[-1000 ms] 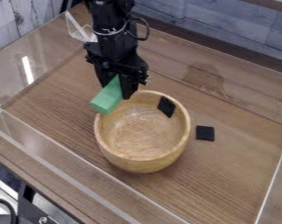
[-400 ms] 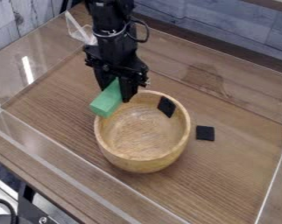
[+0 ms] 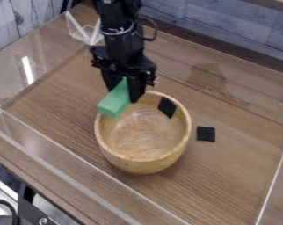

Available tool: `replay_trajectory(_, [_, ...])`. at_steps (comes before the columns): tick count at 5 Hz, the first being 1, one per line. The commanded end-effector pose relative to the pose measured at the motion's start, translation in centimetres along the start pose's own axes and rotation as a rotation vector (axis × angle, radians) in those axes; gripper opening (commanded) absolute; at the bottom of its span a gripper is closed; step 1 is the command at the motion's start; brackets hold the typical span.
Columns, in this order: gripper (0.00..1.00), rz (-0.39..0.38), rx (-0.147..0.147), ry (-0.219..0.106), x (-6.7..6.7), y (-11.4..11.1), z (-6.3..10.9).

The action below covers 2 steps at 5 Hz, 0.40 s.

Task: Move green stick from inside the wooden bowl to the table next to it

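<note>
The green stick (image 3: pixel 113 101) hangs tilted over the back left rim of the wooden bowl (image 3: pixel 144 134), its upper end pinched in my gripper (image 3: pixel 130 88), which points straight down and is shut on it. The stick's lower end is level with the bowl's rim; whether it touches the rim I cannot tell. The bowl is round, light tan, with thick walls, and sits mid-table (image 3: pixel 61 114). A small black square (image 3: pixel 166 107) leans inside the bowl against its far wall.
Another small black square (image 3: pixel 205 134) lies on the table right of the bowl. Clear acrylic walls (image 3: pixel 39 149) edge the tabletop on the left, front and right. Bare wood lies left of and behind the bowl.
The gripper and the green stick have shifted slightly to the right, further over the bowl's rim. The bowl and black squares have not moved.
</note>
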<state>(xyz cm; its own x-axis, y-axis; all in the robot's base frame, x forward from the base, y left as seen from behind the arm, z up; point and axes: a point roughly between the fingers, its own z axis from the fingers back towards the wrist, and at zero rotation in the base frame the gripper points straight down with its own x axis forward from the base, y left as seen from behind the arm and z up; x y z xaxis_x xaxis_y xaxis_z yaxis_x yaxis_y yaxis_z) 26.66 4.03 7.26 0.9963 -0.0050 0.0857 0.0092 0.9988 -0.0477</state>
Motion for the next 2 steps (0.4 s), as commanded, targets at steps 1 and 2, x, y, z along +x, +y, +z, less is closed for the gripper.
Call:
replay_trajectory(1, [0.00,0.008,-0.013,-0.043,1.5,-1.2,1.6])
replay_trajectory(2, [0.00,0.006,-0.035,-0.050,2.6,-3.7,2.0])
